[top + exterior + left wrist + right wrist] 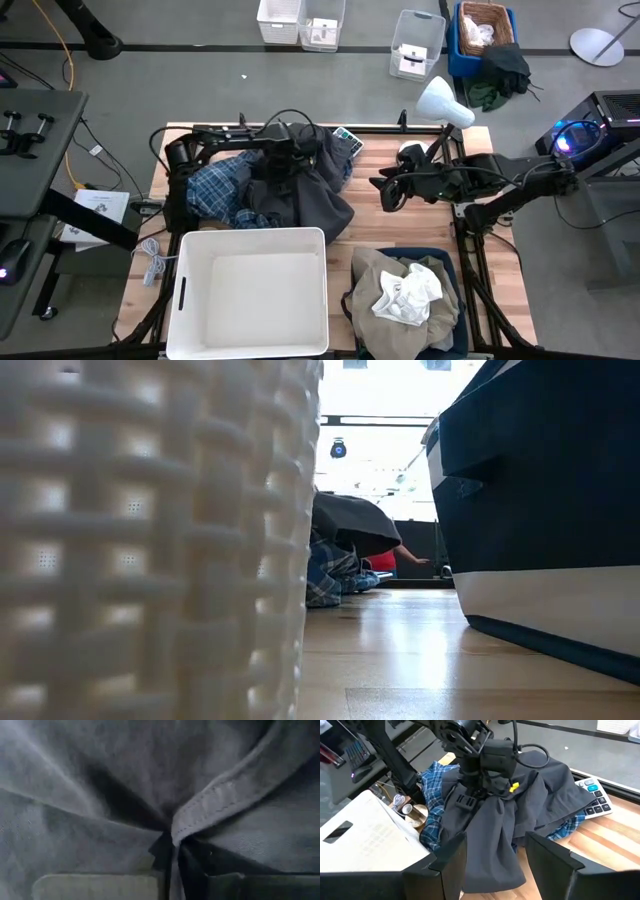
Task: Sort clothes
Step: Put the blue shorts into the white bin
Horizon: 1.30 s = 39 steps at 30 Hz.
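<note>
While my left gripper (470, 795) is pinched on a fold of the soft dark grey garment (315, 195), just beyond the white woven plastic basket (252, 290), I judge this the pick step. Next: lift clear of the blue-and-white plaid shirt (220, 190). Right gripper (385, 192) waits open beside the pile.

Dark grey garment (318, 195), same grey with a lighter stitched seam in the left wrist view (100, 795). Plaid shirt (222, 190) is blue-and-white check. Beige khaki garment (385, 272) with the white garment (408, 294) on top, both in a dark navy bin (455, 335) that has a white band low on its side. White bin (250, 295), woven pattern. Desk (420, 225) is light wood planks. Both arms are black. Left hand (482, 790) has a yellow tag. Calculator (592, 795) is grey with blue keys.
</note>
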Tool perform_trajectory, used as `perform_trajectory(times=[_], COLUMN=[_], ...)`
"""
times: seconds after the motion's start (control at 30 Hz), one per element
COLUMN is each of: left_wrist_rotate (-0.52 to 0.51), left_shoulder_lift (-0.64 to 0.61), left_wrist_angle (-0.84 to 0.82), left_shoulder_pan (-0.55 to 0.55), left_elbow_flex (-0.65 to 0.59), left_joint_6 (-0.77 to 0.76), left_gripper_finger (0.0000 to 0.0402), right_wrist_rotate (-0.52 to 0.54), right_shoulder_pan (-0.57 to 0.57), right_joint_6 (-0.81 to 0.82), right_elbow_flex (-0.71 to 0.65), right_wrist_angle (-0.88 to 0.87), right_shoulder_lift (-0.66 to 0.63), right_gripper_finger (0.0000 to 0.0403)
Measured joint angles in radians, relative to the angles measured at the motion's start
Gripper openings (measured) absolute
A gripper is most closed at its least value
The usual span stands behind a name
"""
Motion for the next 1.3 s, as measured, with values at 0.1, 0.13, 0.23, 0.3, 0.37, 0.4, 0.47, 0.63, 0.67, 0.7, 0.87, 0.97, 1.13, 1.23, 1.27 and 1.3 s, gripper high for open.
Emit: perform_trajectory(times=[0.1, 0.13, 0.23, 0.3, 0.37, 0.4, 0.47, 0.63, 0.67, 0.7, 0.87, 0.97, 1.13, 1.23, 1.27, 1.3], left_wrist_rotate=[-0.01, -0.005, 0.007, 0.013, 0.014, 0.017, 0.021, 0.048, 0.054, 0.062, 0.126, 0.182, 0.351, 0.463, 0.482, 0.491], left_shoulder_lift=[-0.029, -0.057, -0.182, -0.28, -0.382, -0.435, -0.533, -0.734, -0.767, -0.795, -0.882, -0.898, -0.879, -0.841, -0.826, -0.81], left_wrist_angle=[0.0, 0.003, 0.029, 0.053, 0.077, 0.087, 0.106, 0.178, 0.202, 0.231, 0.424, 0.583, 0.888, 1.068, 1.109, 1.13], left_shoulder_pan=[-0.002, -0.002, 0.0, 0.003, 0.005, 0.005, 0.005, 0.005, 0.005, 0.005, -0.029, -0.069, -0.153, -0.219, -0.243, -0.269], left_elbow_flex=[-0.002, -0.002, -0.002, -0.002, -0.002, -0.002, -0.002, 0.018, 0.041, 0.072, 0.269, 0.395, 0.558, 0.595, 0.597, 0.596], left_joint_6=[0.013, 0.012, 0.0, -0.007, -0.034, -0.045, -0.052, -0.137, -0.163, -0.186, -0.234, -0.252, -0.381, -0.483, -0.51, -0.53], left_gripper_finger=[0.0005, 0.0003, 0.0002, 0.0001, 0.0001, 0.0001, 0.0001, 0.0001, 0.0001, 0.0001, 0.0, 0.0, 0.0, 0.0, 0.0, 0.0], right_wrist_rotate=[0.0, 0.0, 0.0, 0.003, 0.018, 0.027, 0.033, 0.057, 0.065, 0.075, 0.102, 0.104, 0.104, 0.104, 0.104, 0.104], right_shoulder_pan=[0.001, 0.003, 0.003, 0.003, 0.0, 0.0, 0.0, 0.0, 0.0, 0.0, -0.015, -0.032, -0.058, -0.075, -0.081, -0.087], right_joint_6=[0.0, 0.0, 0.0, -0.001, -0.003, -0.004, -0.004, -0.009, -0.012, -0.017, -0.027, -0.027, -0.027, -0.027, -0.027, -0.027], right_elbow_flex=[0.0, 0.0, 0.0, 0.0, 0.0, 0.0, 0.0, 0.0, 0.0, 0.0, 0.0, 0.0, 0.0, 0.0, 0.0, 0.0], right_wrist_angle=[0.011, 0.01, 0.01, 0.009, 0.007, 0.003, -0.004, -0.006, -0.006, -0.006, -0.01, -0.015, -0.029, -0.042, -0.046, -0.053], right_shoulder_lift=[0.0, 0.0, 0.0, 0.0, 0.0, 0.0, 0.0, 0.0, 0.0, 0.0, 0.001, 0.001, 0.001, 0.001, 0.001, 0.001], right_gripper_finger=[0.0195, 0.0195, 0.0195, 0.0195, 0.0195, 0.0195, 0.0195, 0.0195, 0.0195, 0.0195, 0.0195, 0.0195, 0.0195, 0.0195, 0.0195, 0.0195])
